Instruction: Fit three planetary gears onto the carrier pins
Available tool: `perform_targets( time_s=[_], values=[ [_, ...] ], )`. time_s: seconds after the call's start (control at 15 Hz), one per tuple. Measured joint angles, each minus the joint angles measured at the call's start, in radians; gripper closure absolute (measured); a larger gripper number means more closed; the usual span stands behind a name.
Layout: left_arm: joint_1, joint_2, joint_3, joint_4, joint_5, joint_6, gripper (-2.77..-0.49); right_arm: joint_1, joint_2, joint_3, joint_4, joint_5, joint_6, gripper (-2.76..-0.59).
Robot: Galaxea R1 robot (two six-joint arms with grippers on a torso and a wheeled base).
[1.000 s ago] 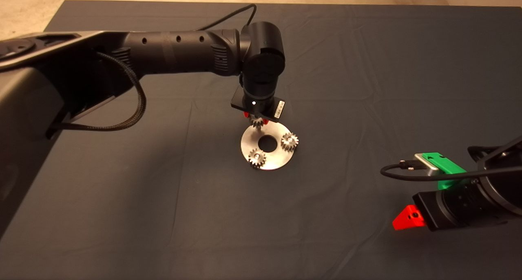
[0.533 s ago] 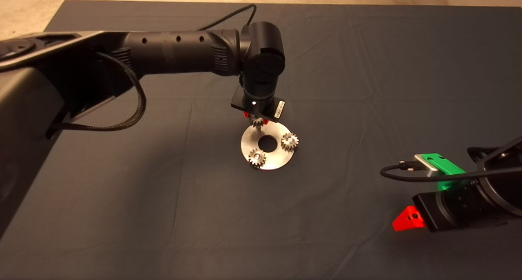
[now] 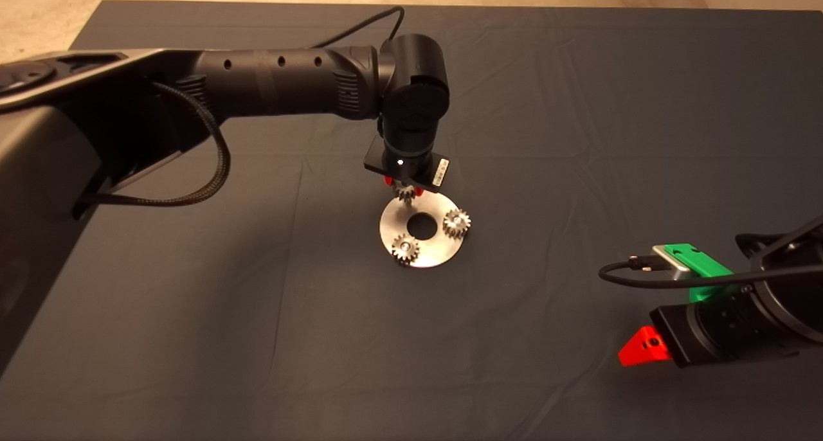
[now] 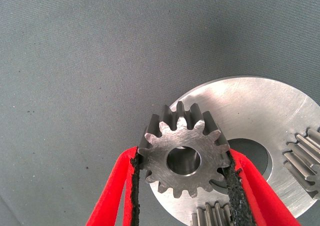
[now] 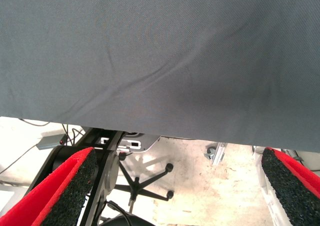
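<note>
- Gear (image 4: 183, 161) clamped flat in left pincer (image 4: 182, 186), over the disc (image 3: 437, 251) rim's far side; a pin (image 4: 187, 159) shows through its bore.
- Two gears (image 3: 406, 248) (image 3: 456, 222) seated on the disc, close beside the held one.
- Right pincer (image 5: 175, 186) spread apart, idle at the counter (image 3: 578, 107) edge; a chair base (image 5: 145, 183) on the floor beyond.

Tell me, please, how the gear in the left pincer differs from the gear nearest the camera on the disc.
The held gear sits between the left pincer's pads, above the disc; the near gear stands free on it. The held gear's hole shows open; the near gear's centre looks filled by a pin. Both are small, silver and toothed.
</note>
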Motion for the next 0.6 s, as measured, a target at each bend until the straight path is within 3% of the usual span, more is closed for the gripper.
perform_targets(
  time_s=[0.6],
  values=[
    [0.0, 0.0, 0.0, 0.0, 0.0, 0.0, -0.91, 0.0, 0.0, 0.0, 0.0, 0.0, 0.0, -2.47]
  ],
)
